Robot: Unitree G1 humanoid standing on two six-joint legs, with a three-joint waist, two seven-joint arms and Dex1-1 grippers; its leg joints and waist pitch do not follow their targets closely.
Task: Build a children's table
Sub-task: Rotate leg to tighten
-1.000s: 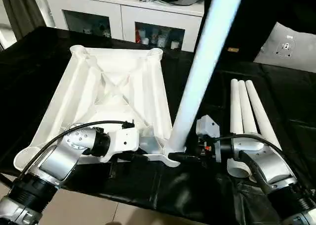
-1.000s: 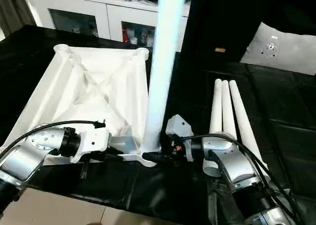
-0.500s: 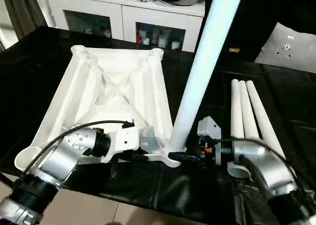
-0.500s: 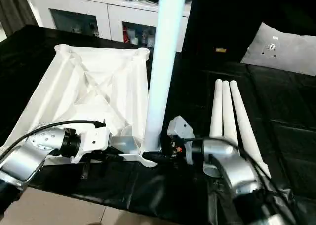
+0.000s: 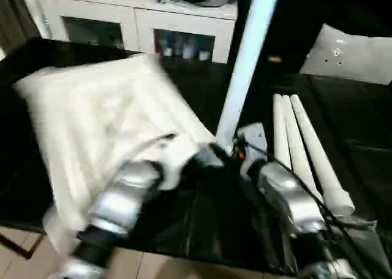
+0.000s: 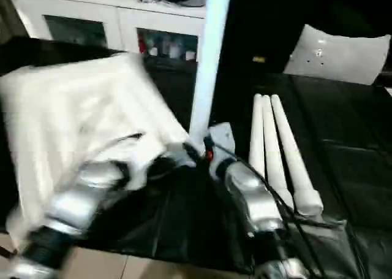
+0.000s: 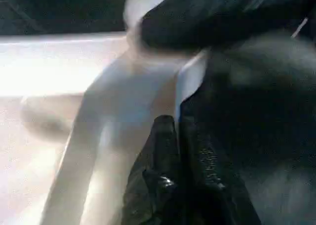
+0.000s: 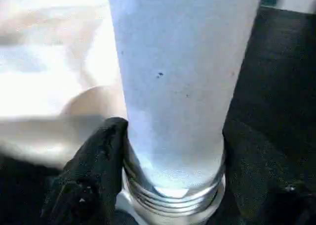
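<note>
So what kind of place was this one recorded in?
Probably a home-like room or demo space: white cabinets with glass doors along the back, a worktable under black cloth, white table legs laid out.

On my left wrist feed, the left pincer has its 2 black fingers pressed together with no gap between them, tips against the white plastic rim of the table top. The rim runs pale and blurred across the frame, with black cloth beside it. Just beyond my fingertips I see another black finger lying across a white socket; the blur hides finer detail.
</note>
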